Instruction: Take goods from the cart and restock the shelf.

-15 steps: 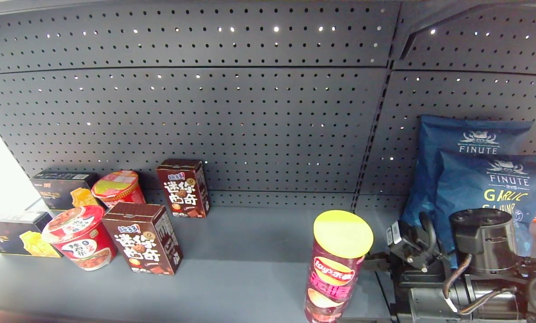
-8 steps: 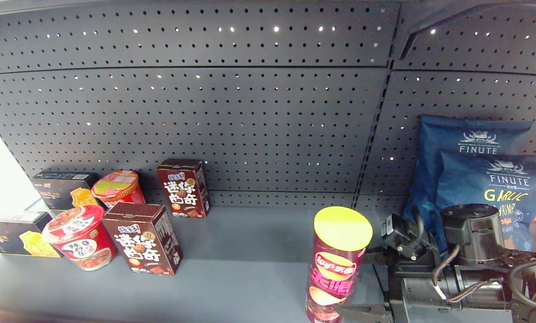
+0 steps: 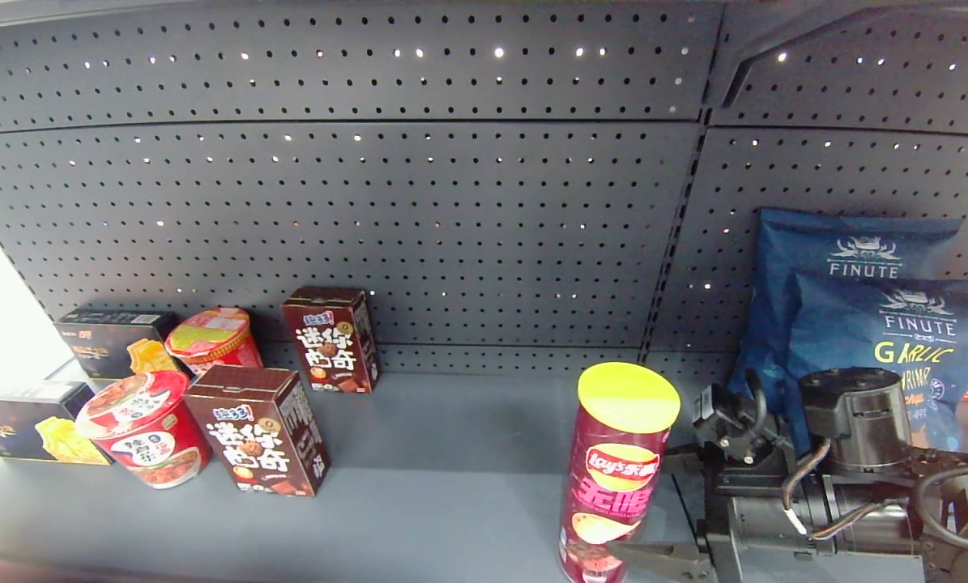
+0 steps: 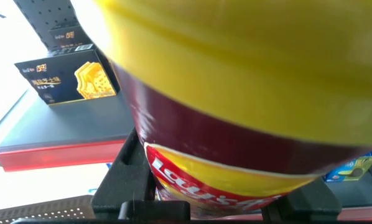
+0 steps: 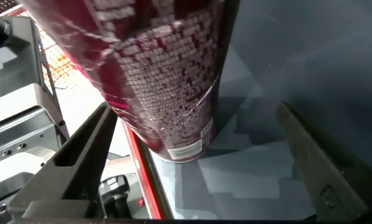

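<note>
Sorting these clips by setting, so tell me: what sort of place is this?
Most likely a shop aisle, or a mock-up of one: a dark shelf with a pegboard back panel, stocked with packaged snacks facing outward, such as a chip canister, blue snack bags and instant noodle cups.

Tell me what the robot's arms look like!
The right arm is dark grey metal with a round motor cap and looping black cables. Its tool has two long, tapering dark fingers. The left tool has chunkier black fingers.
</note>
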`<state>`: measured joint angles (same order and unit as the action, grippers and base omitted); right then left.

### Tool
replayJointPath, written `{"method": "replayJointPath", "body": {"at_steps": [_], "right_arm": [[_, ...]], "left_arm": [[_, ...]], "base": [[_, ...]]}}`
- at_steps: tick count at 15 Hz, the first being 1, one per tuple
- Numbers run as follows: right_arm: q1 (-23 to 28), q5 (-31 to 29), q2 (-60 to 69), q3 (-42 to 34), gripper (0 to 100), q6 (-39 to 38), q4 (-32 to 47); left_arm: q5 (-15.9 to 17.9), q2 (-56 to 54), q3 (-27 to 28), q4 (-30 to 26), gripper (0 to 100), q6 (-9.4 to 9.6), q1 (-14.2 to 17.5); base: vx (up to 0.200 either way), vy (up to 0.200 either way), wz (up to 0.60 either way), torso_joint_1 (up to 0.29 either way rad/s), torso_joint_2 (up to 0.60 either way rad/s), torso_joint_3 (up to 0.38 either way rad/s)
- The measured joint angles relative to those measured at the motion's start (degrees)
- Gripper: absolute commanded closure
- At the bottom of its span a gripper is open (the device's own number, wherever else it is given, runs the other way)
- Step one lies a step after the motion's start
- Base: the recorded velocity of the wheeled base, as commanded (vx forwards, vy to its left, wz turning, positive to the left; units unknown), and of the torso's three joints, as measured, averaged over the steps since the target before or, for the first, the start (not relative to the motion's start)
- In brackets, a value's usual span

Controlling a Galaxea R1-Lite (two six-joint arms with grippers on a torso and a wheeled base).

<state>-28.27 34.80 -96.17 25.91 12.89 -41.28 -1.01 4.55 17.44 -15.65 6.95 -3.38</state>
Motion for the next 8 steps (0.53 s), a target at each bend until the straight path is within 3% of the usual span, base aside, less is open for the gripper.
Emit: {"method": "replayJointPath", "body": {"at_steps": [8], "right_arm": [[0.33, -0.12, 0.87, -1.38, 0, 0.05, 0.00]], "left_arm": [[-0.02, -0.06, -0.15, 0.00, 100, 0.00, 0.05]], "base": [[0.000, 0.000, 0.00, 0.000, 0.00, 0.000]]}}
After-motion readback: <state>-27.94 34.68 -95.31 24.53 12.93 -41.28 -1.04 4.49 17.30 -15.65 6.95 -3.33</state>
